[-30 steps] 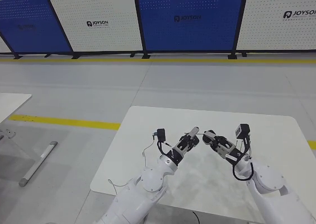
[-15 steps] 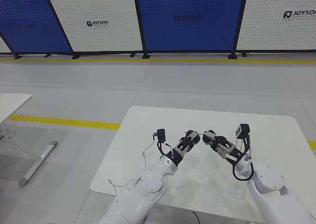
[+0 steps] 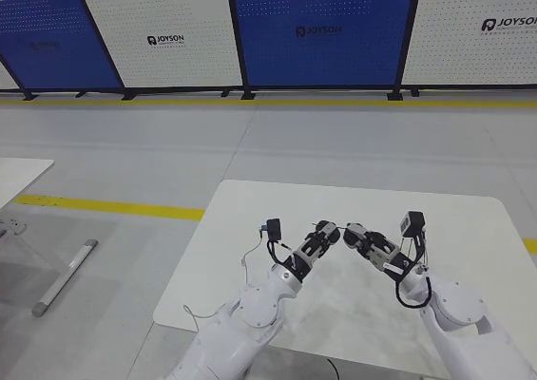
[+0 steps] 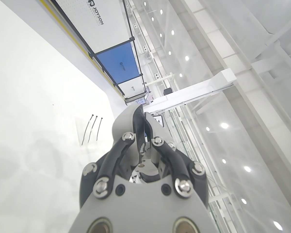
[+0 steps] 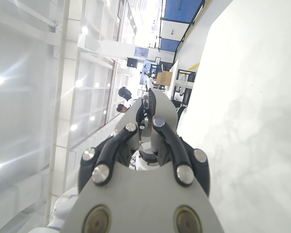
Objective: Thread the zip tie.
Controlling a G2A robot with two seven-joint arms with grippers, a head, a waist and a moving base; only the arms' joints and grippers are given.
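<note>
**Zip tie held in the air between two closed grippers; three spares on the table**

Nearest the camera in the top view, both arms rose from the lower edge and met just below the frame's centre, above the white table [image 3: 249, 237].

The left gripper [image 3: 325, 228] had its jaws pressed together, as its own wrist view confirmed [image 4: 141, 109]. They nipped the zip tie.

The right gripper [image 3: 351, 234] was likewise closed. Its wrist view [image 5: 149, 95] showed a thin dark strip running down between the fingers, so it was taken as clamping the zip tie [image 3: 340, 226].

The zip tie appeared as one fine dark line in the air, bridging the small gap between the two sets of tips. It reached the left tips and entered the right ones.

Count: two grippers, one zip tie in hand, one table.

Farther out, three spare zip ties [image 4: 92, 129] lay side by side on the table, well apart from the left gripper.

Compared with a second before, the left gripper had stayed in place and closed its jaws, and the gap between the two sets of tips was about the same.
</note>
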